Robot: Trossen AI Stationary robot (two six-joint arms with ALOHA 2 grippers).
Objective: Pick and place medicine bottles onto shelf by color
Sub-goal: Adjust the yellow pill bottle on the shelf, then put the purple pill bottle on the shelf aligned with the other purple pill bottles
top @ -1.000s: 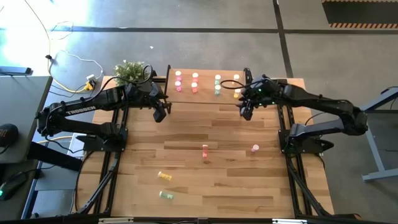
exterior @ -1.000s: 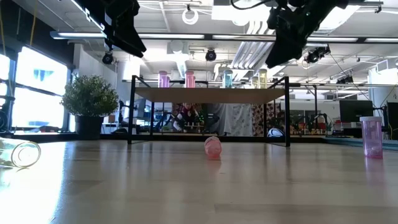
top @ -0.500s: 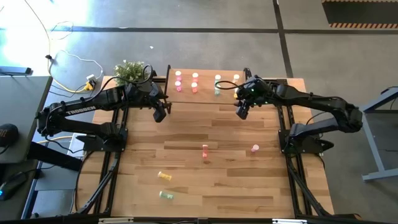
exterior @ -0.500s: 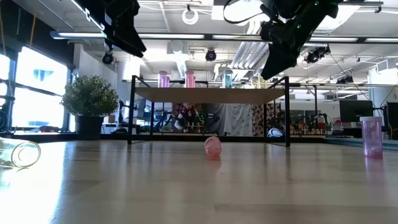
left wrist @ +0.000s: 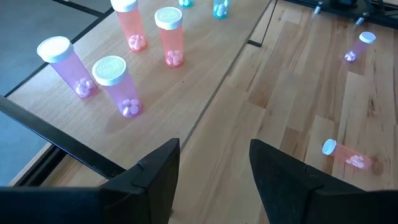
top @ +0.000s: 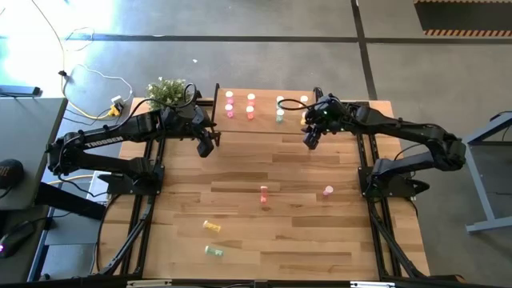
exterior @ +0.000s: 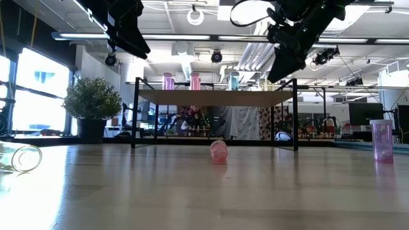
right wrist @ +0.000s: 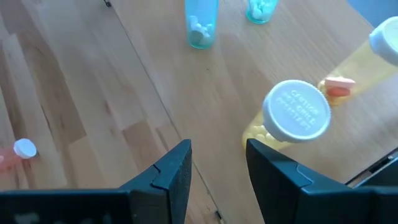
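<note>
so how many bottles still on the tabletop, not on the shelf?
4. A red-orange bottle lies mid-table, a pink bottle stands right of it, a yellow bottle and a pale green bottle lie nearer the front edge. The arms may hide others.

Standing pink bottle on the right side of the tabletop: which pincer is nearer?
Right. The right pincer hangs by the shelf edge, on the same side as that pink bottle. The left pincer is across the table, farther off.

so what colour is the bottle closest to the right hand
Yellow bottle with a pale cap, clearest in the right wrist view.
</note>
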